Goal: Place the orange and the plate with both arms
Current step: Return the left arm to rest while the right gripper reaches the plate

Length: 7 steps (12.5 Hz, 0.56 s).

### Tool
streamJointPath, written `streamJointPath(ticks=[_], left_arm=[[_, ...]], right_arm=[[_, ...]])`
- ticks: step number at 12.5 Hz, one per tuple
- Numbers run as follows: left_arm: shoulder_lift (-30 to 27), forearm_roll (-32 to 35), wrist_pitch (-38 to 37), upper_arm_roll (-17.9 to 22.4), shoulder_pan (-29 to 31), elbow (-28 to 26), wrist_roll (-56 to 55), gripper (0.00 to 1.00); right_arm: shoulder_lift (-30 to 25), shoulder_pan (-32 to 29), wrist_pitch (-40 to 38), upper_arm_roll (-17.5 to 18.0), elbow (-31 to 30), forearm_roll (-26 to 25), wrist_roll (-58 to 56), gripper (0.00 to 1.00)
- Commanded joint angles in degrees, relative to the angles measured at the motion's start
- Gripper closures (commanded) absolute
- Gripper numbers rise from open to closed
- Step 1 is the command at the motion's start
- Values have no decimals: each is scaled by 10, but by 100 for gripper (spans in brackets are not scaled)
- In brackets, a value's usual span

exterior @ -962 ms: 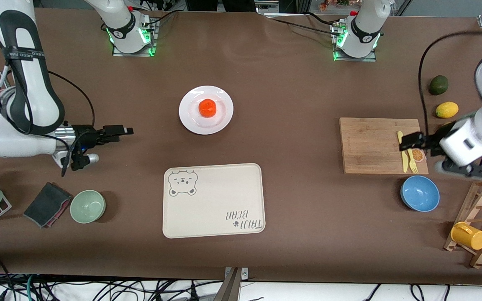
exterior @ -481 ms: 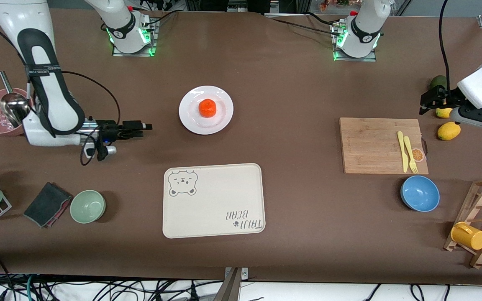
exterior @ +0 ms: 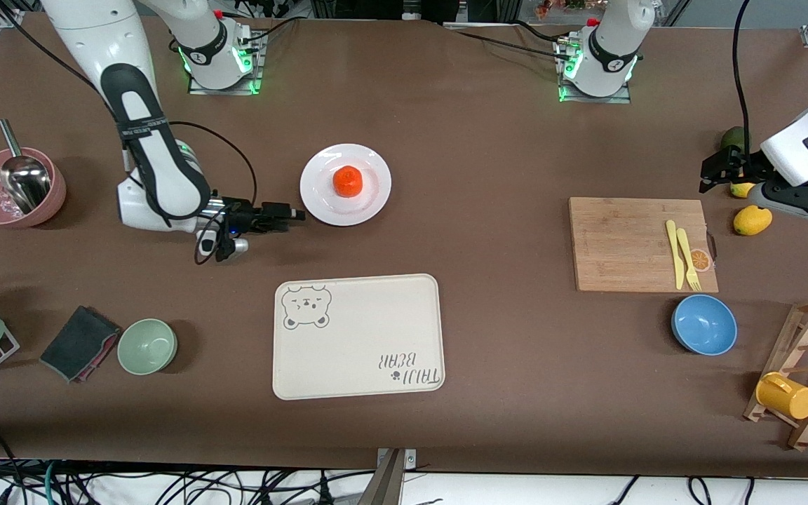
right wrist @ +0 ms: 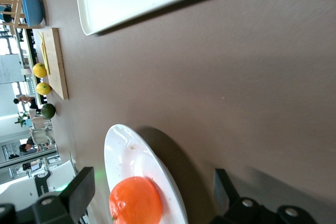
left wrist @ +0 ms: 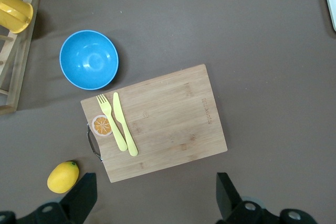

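Right gripper [exterior: 297,212] low, fingers spread, beside glossy round white plate [exterior: 376,200] bearing small red-orange orange [exterior: 348,181]; slide level onto rim. Left gripper [exterior: 712,170] spread wide, waiting.

Right gripper [exterior: 297,212] now sits just beside the plate [exterior: 345,184] rim, on the side toward the right arm's end of the table; a second ago it was well apart from the plate, and half a second ago only partway there. Fingers stay spread. Its arm swings inward, uncovering the pink bowl [exterior: 15,187] with the ladle. Left gripper [exterior: 712,172] is off the cutting board [exterior: 639,243], now over the table by the lemons [exterior: 752,219], barely shifting over the last half second.
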Motion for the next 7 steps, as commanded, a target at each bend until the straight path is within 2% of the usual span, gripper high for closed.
streamJointPath(ticks=[1, 2, 7], left_arm=[[-5, 16, 4, -3, 4, 1, 11, 0], [-5, 15, 4, -4, 3, 1, 9, 0], [-2, 15, 7, -6, 1, 1, 3, 0]], right_arm=[[9, 13, 17, -2, -25, 66, -53, 1], [9, 20, 18, -2, -32, 82, -56, 1], [-3, 21, 18, -3, -63, 83, -53, 5]])
